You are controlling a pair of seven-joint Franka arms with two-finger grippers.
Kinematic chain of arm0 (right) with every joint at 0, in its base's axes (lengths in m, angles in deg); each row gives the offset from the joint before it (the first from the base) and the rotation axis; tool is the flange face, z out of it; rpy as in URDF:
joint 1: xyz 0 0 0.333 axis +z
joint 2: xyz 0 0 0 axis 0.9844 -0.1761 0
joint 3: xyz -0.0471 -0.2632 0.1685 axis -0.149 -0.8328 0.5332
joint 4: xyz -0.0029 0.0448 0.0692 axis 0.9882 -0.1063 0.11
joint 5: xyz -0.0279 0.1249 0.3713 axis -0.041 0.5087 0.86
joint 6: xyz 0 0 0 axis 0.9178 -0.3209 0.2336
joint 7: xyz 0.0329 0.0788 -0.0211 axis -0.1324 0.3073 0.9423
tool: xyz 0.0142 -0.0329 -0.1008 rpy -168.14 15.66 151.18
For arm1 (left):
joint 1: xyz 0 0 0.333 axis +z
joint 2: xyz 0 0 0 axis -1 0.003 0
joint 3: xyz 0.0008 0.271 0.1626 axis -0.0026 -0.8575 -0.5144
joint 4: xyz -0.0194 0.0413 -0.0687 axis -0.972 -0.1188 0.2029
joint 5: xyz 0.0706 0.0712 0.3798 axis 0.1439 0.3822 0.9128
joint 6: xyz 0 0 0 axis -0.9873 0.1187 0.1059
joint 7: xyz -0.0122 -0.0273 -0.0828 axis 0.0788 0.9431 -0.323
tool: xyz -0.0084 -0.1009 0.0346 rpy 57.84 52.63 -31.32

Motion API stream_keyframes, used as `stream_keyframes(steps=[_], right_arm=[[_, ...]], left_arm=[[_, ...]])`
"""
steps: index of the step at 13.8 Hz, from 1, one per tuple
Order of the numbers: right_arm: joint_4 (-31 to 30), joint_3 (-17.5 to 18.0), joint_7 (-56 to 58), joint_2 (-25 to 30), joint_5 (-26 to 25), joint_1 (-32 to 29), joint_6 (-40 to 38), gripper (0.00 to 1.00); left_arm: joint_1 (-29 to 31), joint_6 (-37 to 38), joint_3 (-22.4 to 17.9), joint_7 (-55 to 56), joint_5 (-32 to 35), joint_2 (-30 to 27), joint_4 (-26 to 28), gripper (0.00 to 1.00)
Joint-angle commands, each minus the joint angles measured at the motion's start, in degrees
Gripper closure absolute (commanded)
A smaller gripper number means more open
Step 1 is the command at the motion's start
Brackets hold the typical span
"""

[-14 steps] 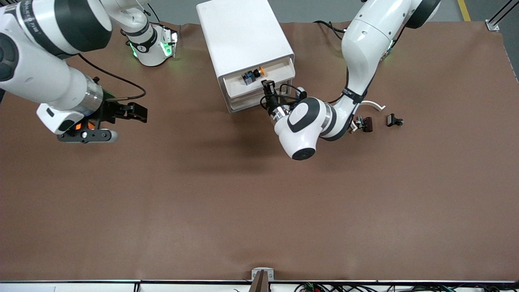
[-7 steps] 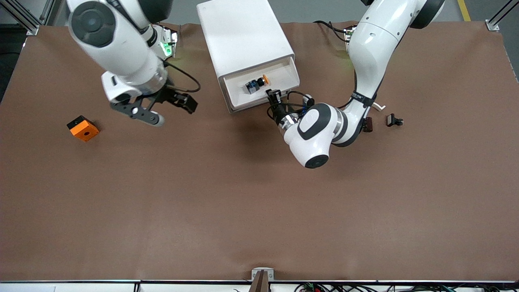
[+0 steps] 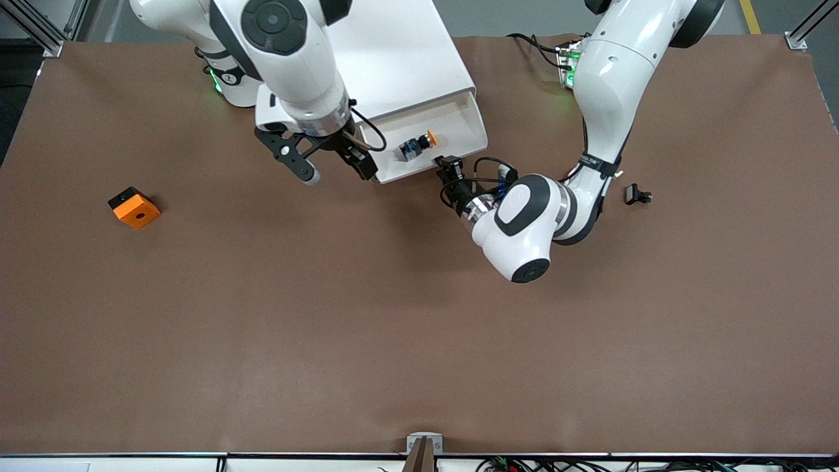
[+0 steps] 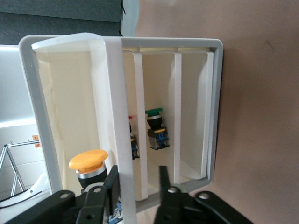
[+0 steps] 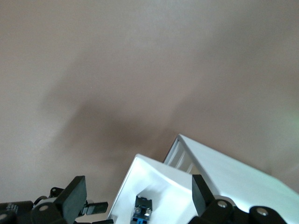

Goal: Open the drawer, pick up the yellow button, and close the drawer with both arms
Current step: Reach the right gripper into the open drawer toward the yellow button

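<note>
Since a second ago, the right arm has swung from over the orange block (image 3: pixel 134 207) to the cabinet (image 3: pixel 393 52), and the drawer (image 3: pixel 452 141) has slid farther out.

Nearest the front camera, the left gripper (image 3: pixel 449 164) sits at the drawer's front edge; the left wrist view shows its fingers (image 4: pixel 112 179) a little apart on either side of the drawer's front panel, not pressing it. The drawer stands open, and the button (image 3: pixel 415 145) lies inside it, orange cap toward the left arm's end. A small black clip (image 3: pixel 637 195) lies on the table near the left arm.

The right gripper (image 3: pixel 331 160) hovers over the drawer's corner toward the right arm's end, fingers wide apart and empty.

Only the left wrist view clearly shows the lower drawers (one holds a green-capped button (image 4: pixel 156 128)). No writing is readable.
</note>
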Motion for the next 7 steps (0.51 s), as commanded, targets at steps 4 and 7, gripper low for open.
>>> stream_keyframes(steps=[4, 7], right_arm=[[-2.2, -0.6, -11.8, -1.4, 1.4, 3.8, 3.7, 0.0], [-5.0, -0.6, -15.0, -1.4, 1.4, 6.2, 6.2, 0.0]], left_arm=[[1.6, 0.9, -1.8, -0.7, 1.5, 0.5, -5.4, 0.0], [1.9, 2.6, -3.9, -0.7, 1.9, 0.2, -8.7, 0.0]])
